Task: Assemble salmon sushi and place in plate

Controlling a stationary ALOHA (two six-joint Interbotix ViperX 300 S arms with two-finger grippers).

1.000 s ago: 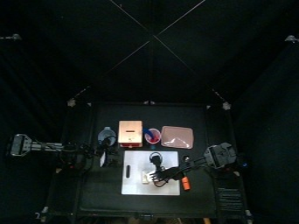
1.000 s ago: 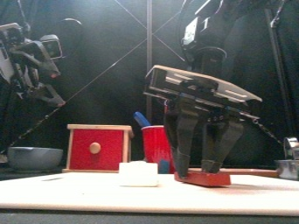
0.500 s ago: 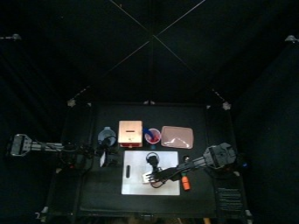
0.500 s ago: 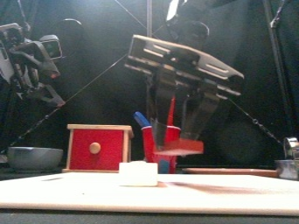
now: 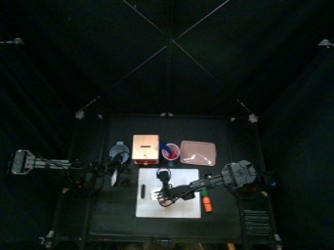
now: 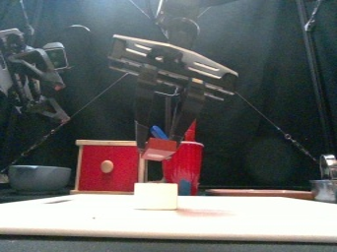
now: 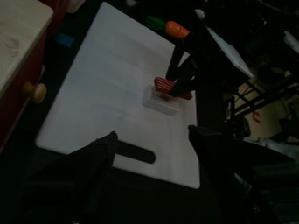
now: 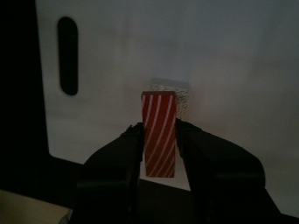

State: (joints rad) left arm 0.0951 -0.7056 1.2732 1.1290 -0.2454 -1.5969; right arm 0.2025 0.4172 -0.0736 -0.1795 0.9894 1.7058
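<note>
My right gripper (image 8: 160, 128) is shut on the salmon strip (image 8: 160, 147), a small red-orange striped piece. It hangs just above the white rice block (image 6: 156, 196), which sits on the white cutting board (image 5: 147, 200); in the front view a small gap shows between strip (image 6: 161, 151) and block. The rice block (image 8: 169, 89) peeks out behind the strip in the right wrist view. The pinkish plate (image 5: 198, 151) lies behind the board at the right, holding nothing. My left gripper (image 7: 158, 154) rests open at the board's left edge.
A tan block with a red front (image 6: 109, 165) stands behind the board. A grey bowl (image 6: 33, 177) sits at the left. A toy carrot lies on the table just off the board's right edge. A red cup (image 6: 187, 165) stands behind the rice.
My right gripper has lifted the salmon strip off the board's right part and carried it leftward to just over the rice block. The left arm has not moved.
</note>
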